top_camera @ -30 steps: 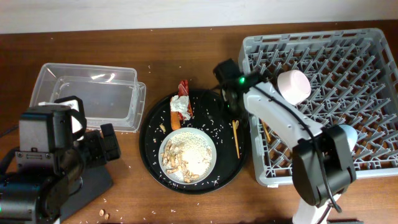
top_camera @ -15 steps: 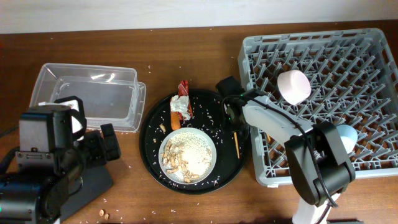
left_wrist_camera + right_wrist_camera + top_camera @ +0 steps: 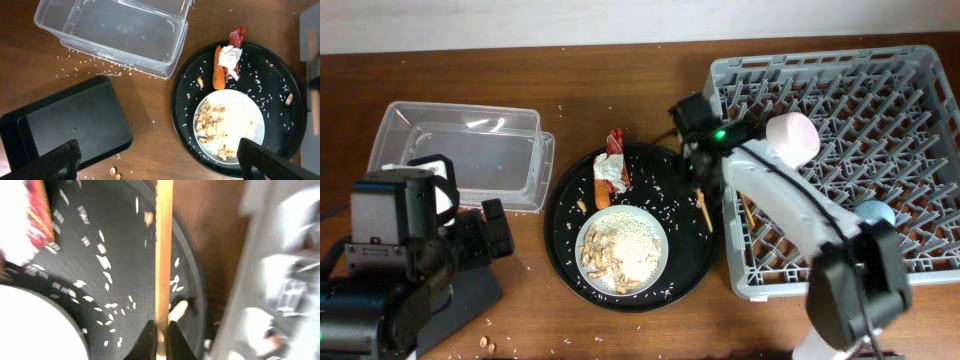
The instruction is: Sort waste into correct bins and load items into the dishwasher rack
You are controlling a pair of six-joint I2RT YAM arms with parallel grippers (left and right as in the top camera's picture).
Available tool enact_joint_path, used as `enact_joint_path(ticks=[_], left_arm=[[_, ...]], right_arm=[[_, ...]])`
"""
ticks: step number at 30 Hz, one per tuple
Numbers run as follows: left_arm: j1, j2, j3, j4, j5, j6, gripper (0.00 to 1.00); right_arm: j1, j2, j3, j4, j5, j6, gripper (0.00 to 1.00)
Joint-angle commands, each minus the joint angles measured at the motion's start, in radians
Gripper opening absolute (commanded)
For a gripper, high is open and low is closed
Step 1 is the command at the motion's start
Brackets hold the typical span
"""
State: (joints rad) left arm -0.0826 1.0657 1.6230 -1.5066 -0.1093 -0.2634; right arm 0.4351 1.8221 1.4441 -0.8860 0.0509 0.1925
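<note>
- right pincer (image 3: 161, 339) is clamped on one end of a chopstick (image 3: 164, 255), with a finger pinched tight on either side of it
- the chopstick pokes straight out ahead of that pincer, over the rim of the round tray (image 3: 192, 280). Can't tell if the far end touches the tray or hangs above it
- one peanut (image 3: 175, 311) sits on the round tray just beside the fingertips, with loose rice (image 3: 105, 262) scattered all around it
- the rack (image 3: 840, 270) is right next to the right pincer, on the side away from the round tray. A cup (image 3: 792, 138) is in it close to that arm, a bowl (image 3: 873, 212) is further right and partly hidden by the arm, and the other chopstick (image 3: 747, 210) lies low among the pegs
- the plate (image 3: 227, 125) is in the round tray near the right pincer, covered in rice and peanuts
- carrot (image 3: 218, 70), tissue (image 3: 231, 54) and wrapper (image 3: 237, 36) lie bunched together just past the plate, with the tissue on top of the wrapper
- left pincer (image 3: 157, 152) is wide apart with nothing between the fingers, hanging above the table (image 3: 150, 105)
- one of its fingers is over the flat tray (image 3: 65, 125), the other over the round tray's edge
- the tub (image 3: 115, 30) is well ahead of the left pincer, with rice grains sprinkled along its near side
</note>
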Motion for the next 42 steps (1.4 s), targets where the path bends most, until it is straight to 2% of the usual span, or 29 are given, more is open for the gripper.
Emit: enact_joint_path(ticks=[1, 4, 7, 11, 13, 14, 15, 21, 22, 23, 24, 28, 34, 38, 42], left_arm=[[0.002, -0.005, 0.003, 0.002, -0.011, -0.013, 0.99], [0.002, -0.005, 0.003, 0.002, -0.011, -0.013, 0.99], [0.002, -0.005, 0.003, 0.002, -0.011, -0.013, 0.99], [0.002, -0.005, 0.003, 0.002, -0.011, -0.013, 0.99], [0.002, -0.005, 0.003, 0.002, -0.011, -0.013, 0.99], [0.002, -0.005, 0.003, 0.002, -0.011, -0.013, 0.99], [0.002, -0.005, 0.003, 0.002, -0.011, -0.013, 0.99], [0.002, -0.005, 0.003, 0.002, -0.011, -0.013, 0.99], [0.002, -0.005, 0.003, 0.002, -0.011, -0.013, 0.99], [0.002, -0.005, 0.003, 0.002, -0.011, -0.013, 0.99], [0.002, -0.005, 0.003, 0.002, -0.011, -0.013, 1.00], [0.002, -0.005, 0.003, 0.002, -0.011, -0.013, 0.99], [0.002, -0.005, 0.003, 0.002, -0.011, -0.013, 0.99], [0.002, -0.005, 0.003, 0.002, -0.011, -0.013, 0.99], [0.002, -0.005, 0.003, 0.002, -0.011, -0.013, 0.99]], right_arm=[[-0.070, -0.095, 0.053, -0.003, 0.044, -0.012, 0.04], [-0.162, -0.105, 0.054, 0.008, 0.035, -0.032, 0.04], [-0.250, -0.104, 0.053, 0.002, -0.119, -0.152, 0.04], [-0.279, -0.084, 0.038, -0.005, -0.145, -0.197, 0.05], [-0.275, -0.064, 0.028, -0.010, -0.145, -0.209, 0.17], [-0.270, -0.055, 0.025, -0.013, -0.145, -0.216, 0.34], [-0.264, -0.045, 0.024, -0.016, -0.145, -0.216, 0.43], [-0.238, -0.105, 0.039, -0.065, -0.165, -0.169, 0.53], [-0.230, -0.140, 0.045, -0.077, -0.190, -0.166, 0.57], [-0.213, -0.203, 0.052, -0.096, -0.236, -0.166, 0.72], [-0.190, -0.283, 0.054, -0.111, -0.269, -0.166, 0.98], [-0.131, -0.528, 0.054, -0.152, -0.265, -0.166, 0.98], [-0.128, -0.821, 0.054, -0.233, -0.097, -0.170, 0.98], [-0.127, -0.937, 0.051, -0.312, -0.008, -0.170, 0.98], [-0.127, -0.980, 0.034, -0.349, 0.004, -0.170, 0.98]])
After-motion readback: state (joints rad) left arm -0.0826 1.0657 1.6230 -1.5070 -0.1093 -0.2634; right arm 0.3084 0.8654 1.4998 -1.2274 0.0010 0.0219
